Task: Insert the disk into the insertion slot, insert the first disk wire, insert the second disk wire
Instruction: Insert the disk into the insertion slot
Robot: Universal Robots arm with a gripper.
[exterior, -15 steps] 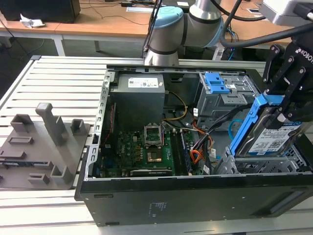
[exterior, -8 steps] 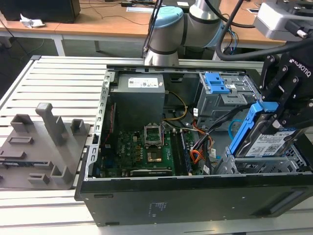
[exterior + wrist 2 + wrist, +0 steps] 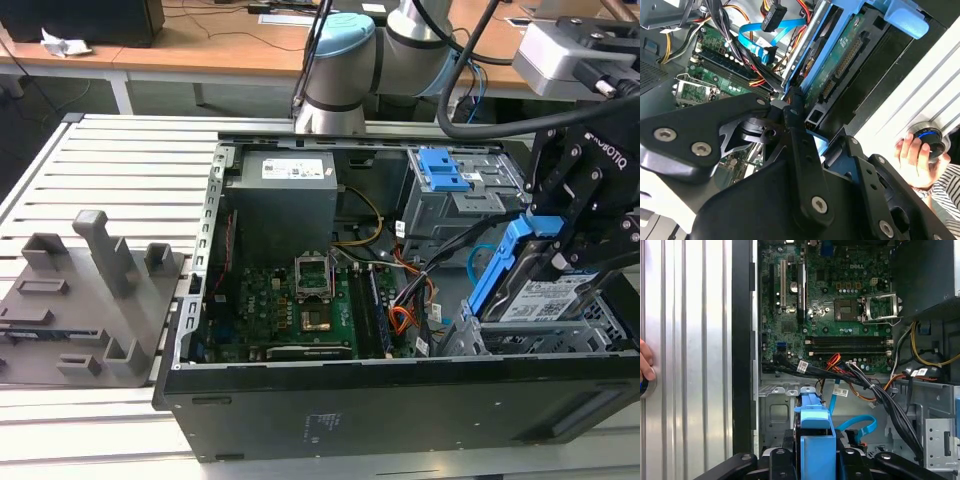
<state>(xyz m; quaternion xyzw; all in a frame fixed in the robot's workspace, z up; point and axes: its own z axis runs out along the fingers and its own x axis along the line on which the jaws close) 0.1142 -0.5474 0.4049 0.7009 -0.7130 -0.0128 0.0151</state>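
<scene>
We see the hand [image 3: 558,262] closed on the disk [image 3: 545,297], its black fingers [image 3: 782,460] pressed against either side of the bright blue bracket that frames it. The disk hangs tilted in the grip. In the exterior view its labelled face slopes down from the hand, and its lower end sits at the top of the drive bay [image 3: 560,338], the perforated silver cage directly beneath the hand. We cannot tell whether the disk touches the cage there. Most of it stands above the rim, so it is not yet seated. In the second wrist view the green circuit board on the disk's underside faces us.

The light-blue cable [image 3: 479,258] curves in a loop just beside the hand, on the side toward the motherboard [image 3: 300,300]. In the second wrist view its dark plug [image 3: 769,54] lies near the edge of the disk but apart from it. A bundle of black wires [image 3: 885,400] runs past the hand on that same side, with orange and red strands among them.

Beyond the hand, deeper in the case, stands a taller grey cage [image 3: 455,205] with a blue latch [image 3: 440,168]. Across the motherboard, well apart from the hand, is the grey power supply box [image 3: 285,200].

The open computer case [image 3: 400,405] lies on a slatted metal tabletop [image 3: 120,160]. A grey plastic fixture [image 3: 90,290] sits on the far side of the case from the hand. Outside the case wall near the hand, a person's fingers [image 3: 915,157] rest on a round button [image 3: 929,139] with a blue ring.
</scene>
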